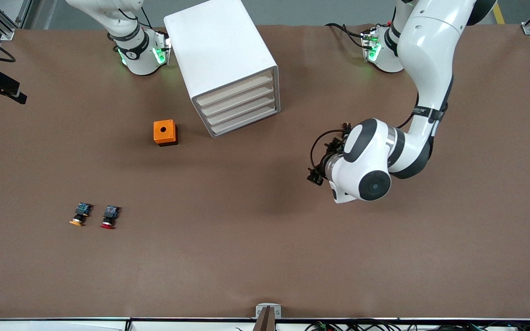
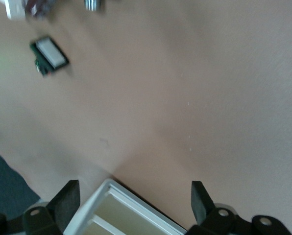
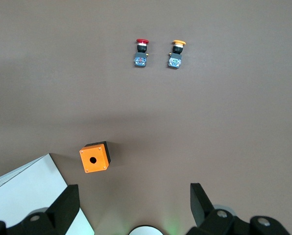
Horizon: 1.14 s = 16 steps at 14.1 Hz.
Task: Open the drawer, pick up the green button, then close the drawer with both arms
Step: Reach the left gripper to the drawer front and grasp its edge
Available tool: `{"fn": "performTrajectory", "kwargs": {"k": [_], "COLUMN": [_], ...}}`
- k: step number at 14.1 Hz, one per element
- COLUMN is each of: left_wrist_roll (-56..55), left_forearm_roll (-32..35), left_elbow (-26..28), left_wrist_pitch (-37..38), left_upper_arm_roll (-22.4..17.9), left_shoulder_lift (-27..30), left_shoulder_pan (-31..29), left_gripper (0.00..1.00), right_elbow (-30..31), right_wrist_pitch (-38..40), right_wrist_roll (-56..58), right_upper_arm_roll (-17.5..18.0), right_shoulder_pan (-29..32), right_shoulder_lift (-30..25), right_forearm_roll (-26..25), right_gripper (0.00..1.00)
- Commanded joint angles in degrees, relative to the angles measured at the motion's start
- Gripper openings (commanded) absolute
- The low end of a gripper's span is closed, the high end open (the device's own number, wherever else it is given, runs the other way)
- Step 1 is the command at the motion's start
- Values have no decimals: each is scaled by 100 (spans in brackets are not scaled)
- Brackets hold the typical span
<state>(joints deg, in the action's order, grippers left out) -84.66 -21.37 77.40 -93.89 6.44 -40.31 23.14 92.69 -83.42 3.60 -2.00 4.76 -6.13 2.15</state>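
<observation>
Tools both gape. Right tool [image 3: 133,210] waits up by its base. Drawer [image 1: 245,121], lowest in the cabinet [image 1: 219,50], sits shut, with the button unseen, likely inside. Its front slants toward the left tool [image 1: 318,170], over bare bench [image 1: 265,239], which is the nearer one for pulling.

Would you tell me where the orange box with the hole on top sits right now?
In the front view, the orange box stands on the table beside the white cabinet, toward the right arm's end.
</observation>
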Motion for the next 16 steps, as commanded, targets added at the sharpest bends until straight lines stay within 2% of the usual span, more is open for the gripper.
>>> {"fn": "performTrajectory", "kwargs": {"k": [1, 4, 6, 11, 14, 16], "left_wrist_roll": [-821, -1587, -1668, -2115, -2546, -2757], "left_forearm_roll": [-445, -990, -1350, -1879, -2125, -2475], "left_elbow": [-278, -313, -348, -357, -357, -348], "left_wrist_pitch": [160, 160, 160, 502, 976, 1004], "left_upper_arm_roll": [-29, -12, -12, -20, -20, -20], "left_shoulder_lift": [-223, -495, -618, -882, -1084, -1189], "left_shoulder_pan": [261, 366, 384, 437, 516, 560], "left_gripper": [100, 100, 100, 81, 78, 76], "right_elbow": [109, 109, 109, 109, 100, 91], "right_wrist_pitch": [-61, -78, -131, -131, -96, -105], "right_wrist_roll": [62, 62, 62, 54, 45, 36], "right_upper_arm_roll": [50, 50, 51, 51, 59, 59], "right_shoulder_pan": [69, 69, 60, 60, 60, 60], "right_shoulder_lift": [-152, -152, -152, -143, -126, -117], "right_forearm_roll": [-39, -92, -153, -153, -145, -118], "right_gripper": [100, 100, 100, 100, 100, 100]}}
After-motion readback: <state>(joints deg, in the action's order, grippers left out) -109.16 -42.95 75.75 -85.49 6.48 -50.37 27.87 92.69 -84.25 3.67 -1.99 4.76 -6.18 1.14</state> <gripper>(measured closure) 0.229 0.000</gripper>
